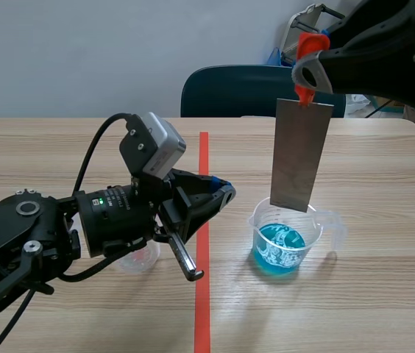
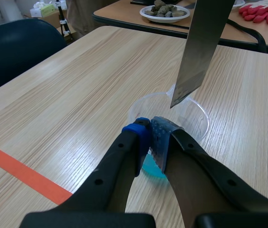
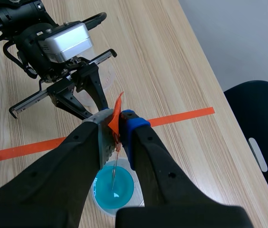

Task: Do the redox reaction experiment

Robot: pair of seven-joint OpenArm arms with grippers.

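Pale wood-grain counter (image 1: 369, 294), crossed by an orange-red tape line, fills the scene view. On it stands a clear beaker (image 1: 260, 224) holding blue liquid (image 1: 281, 248). High up, the right gripper (image 1: 307, 73) pinches the orange-red tab at the top of a grey metal plate (image 1: 301, 151). The plate hangs upright with its lower edge about level with the beaker's rim (whether it is inside the rim I cannot tell from here). The left gripper (image 1: 222, 193) hovers above rim height, just beside the beaker and apart from it.

From the left wrist, that gripper's fingers are pressed together on nothing, tips aimed at the beaker's near wall. The plate's lower corner (image 2: 174, 102) appears to hang over the opening, above the liquid.

From the right wrist, the plate is seen edge-on (image 3: 115, 164), running from the pinch down toward the middle of the blue liquid (image 3: 124, 192).

The step in hand looks like dipping the plate. It calls for a slow, straight descent, with the plate kept vertical and centred so no edge nudges the rim (a light beaker may tip). The pinch on the tab must hold firm throughout.
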